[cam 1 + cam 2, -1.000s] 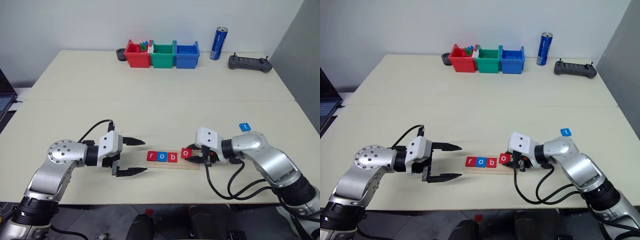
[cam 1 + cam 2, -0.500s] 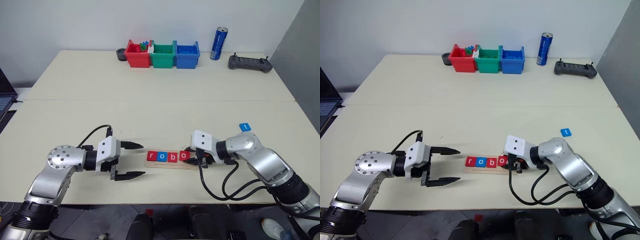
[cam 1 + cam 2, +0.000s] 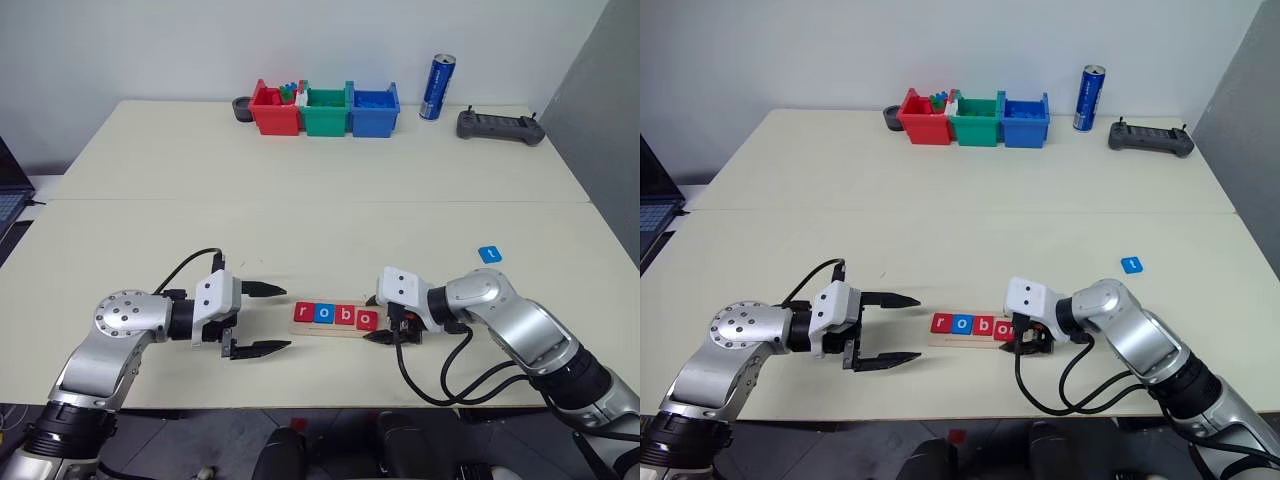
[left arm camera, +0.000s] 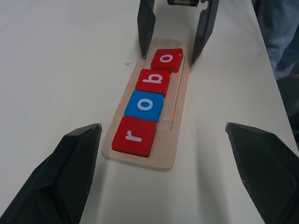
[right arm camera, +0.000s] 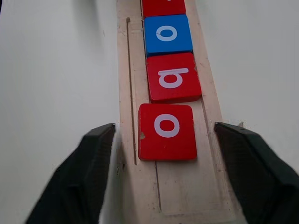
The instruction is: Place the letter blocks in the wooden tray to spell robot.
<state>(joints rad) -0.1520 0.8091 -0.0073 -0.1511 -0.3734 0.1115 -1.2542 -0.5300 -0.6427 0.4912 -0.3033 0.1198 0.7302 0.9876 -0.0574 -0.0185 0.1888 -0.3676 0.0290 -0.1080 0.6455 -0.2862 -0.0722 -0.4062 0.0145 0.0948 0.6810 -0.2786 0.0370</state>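
A pale desk (image 3: 320, 200) fills the head views, with the wooden tray (image 3: 345, 329) lying low in the frame, just below center, running left to right. Four letter blocks sit on the tray in a row: a red "r" block (image 4: 134, 136), a blue "o" block (image 4: 144, 105), a red "b" block (image 4: 153, 82) and a red "o" block (image 4: 167, 60), the last one out of line, resting over the slot's edge. The right gripper (image 3: 385, 322) reaches in from the lower right and its jaws are spread, one black finger on each side of the tray's right end; in the left wrist view they straddle the red "o" block with a small gap on either side, not pinching it. In the right wrist view that block lies between the two fingers, with bare tray slot nearer the camera. The left gripper (image 3: 268, 319) sits at lower left, pointing toward the tray's left end with its jaws spread wide and holding nothing; the tray lies just beyond the fingertips, in line with the gap between them. A fifth piece, the blue "t" block (image 3: 488, 254), rests alone on the desk at center right, well apart from the tray. Along the far edge, top center, stand a red bin (image 3: 274, 109), a green bin (image 3: 326, 112) and a blue bin (image 3: 374, 112), with a blue can (image 3: 437, 87) and a dark controller (image 3: 500, 126) to their right.
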